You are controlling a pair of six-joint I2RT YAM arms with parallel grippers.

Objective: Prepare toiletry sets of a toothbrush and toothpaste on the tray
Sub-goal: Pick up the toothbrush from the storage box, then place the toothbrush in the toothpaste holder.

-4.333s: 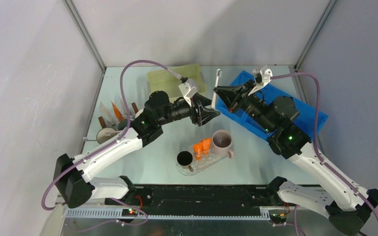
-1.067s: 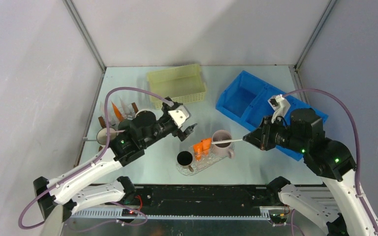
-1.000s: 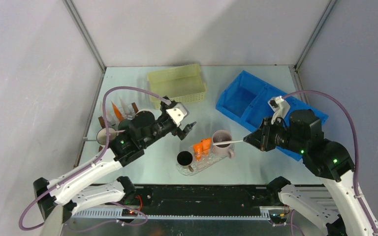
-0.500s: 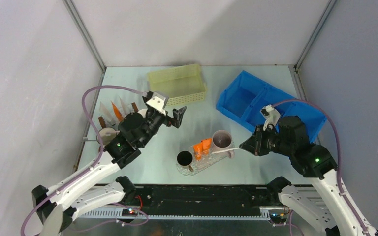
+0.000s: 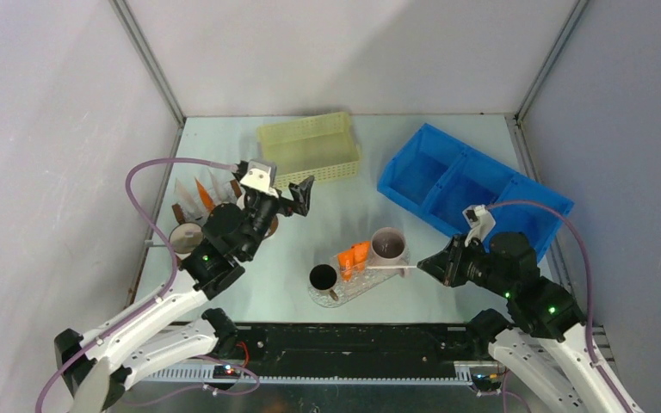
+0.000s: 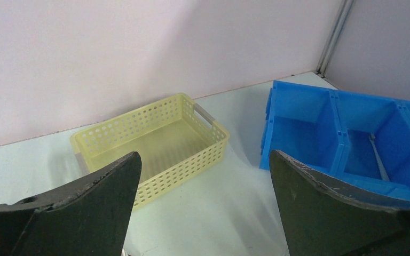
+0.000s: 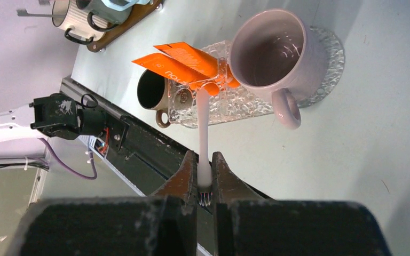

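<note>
My right gripper [image 5: 428, 262] [image 7: 204, 158] is shut on the bristle end of a slim white toothbrush [image 5: 387, 268] [image 7: 203, 125]. Its handle reaches left to the glass tray [image 5: 368, 286] [image 7: 328, 56], and its far end sits by the orange tubes [image 5: 353, 255] [image 7: 179, 61]; I cannot tell if it touches them. Those tubes lie on the tray between a pink mug [image 5: 388, 245] [image 7: 269, 50] and a dark mug [image 5: 323, 277] [image 7: 150, 89]. My left gripper [image 5: 303, 194] [image 6: 205, 156] hangs open and empty near the yellow basket. Another toothbrush [image 6: 379, 162] lies in the blue bin.
A yellow basket [image 5: 310, 148] [image 6: 155, 140] stands at the back, a blue bin [image 5: 473, 185] [image 6: 347, 128] at the back right. At the left, a rack with orange and white tubes [image 5: 198, 196] stands by a grey mug [image 5: 187, 234].
My right gripper has come nearer and lower with the toothbrush, its handle now at the tray beside the pink mug. My left arm has drawn back and left toward the yellow basket.
</note>
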